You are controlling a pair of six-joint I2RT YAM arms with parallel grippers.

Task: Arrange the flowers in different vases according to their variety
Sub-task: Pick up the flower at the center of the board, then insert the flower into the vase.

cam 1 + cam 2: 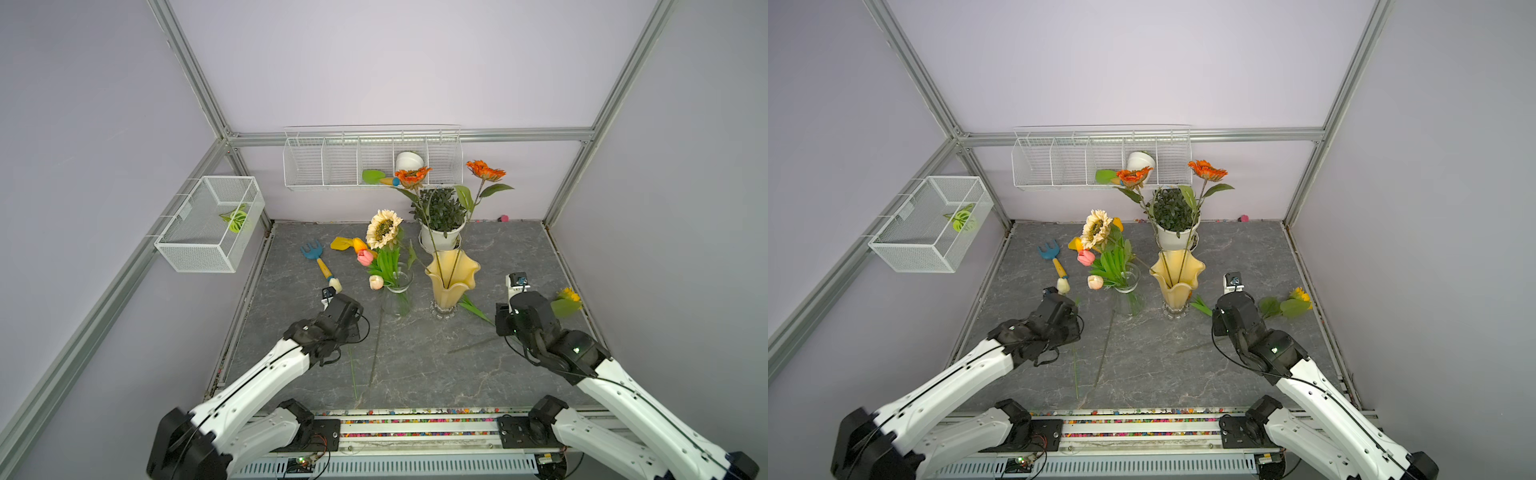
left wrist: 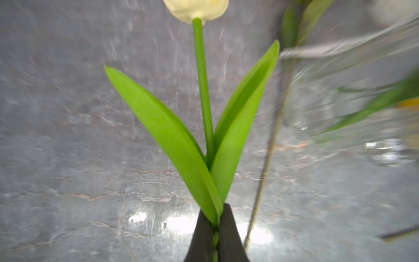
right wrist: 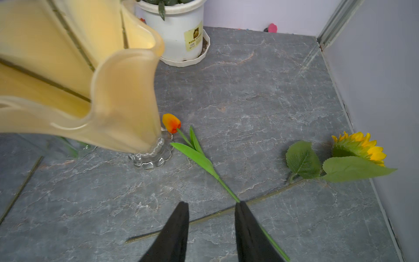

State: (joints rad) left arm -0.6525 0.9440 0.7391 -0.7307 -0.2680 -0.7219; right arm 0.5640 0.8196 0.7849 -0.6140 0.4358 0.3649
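Pale-yellow vase (image 1: 452,274), centre of both top views, holds two orange flowers (image 1: 412,175). The clear vase (image 1: 397,291) just left of it holds tulips (image 1: 365,257) and a cream sunflower (image 1: 383,228). The left gripper (image 2: 215,229) is clamped on the stem of a white tulip (image 2: 202,79). The right gripper (image 3: 212,202) has its jaws apart, nothing between them, above the stems of an orange tulip (image 3: 171,123) and a yellow sunflower (image 3: 360,145) lying on the grey table (image 1: 519,257). At the back, a wire shelf (image 1: 324,166) holds a white pot (image 1: 409,160). The mesh basket (image 1: 199,249) at the left holds a green leaf (image 1: 237,218).
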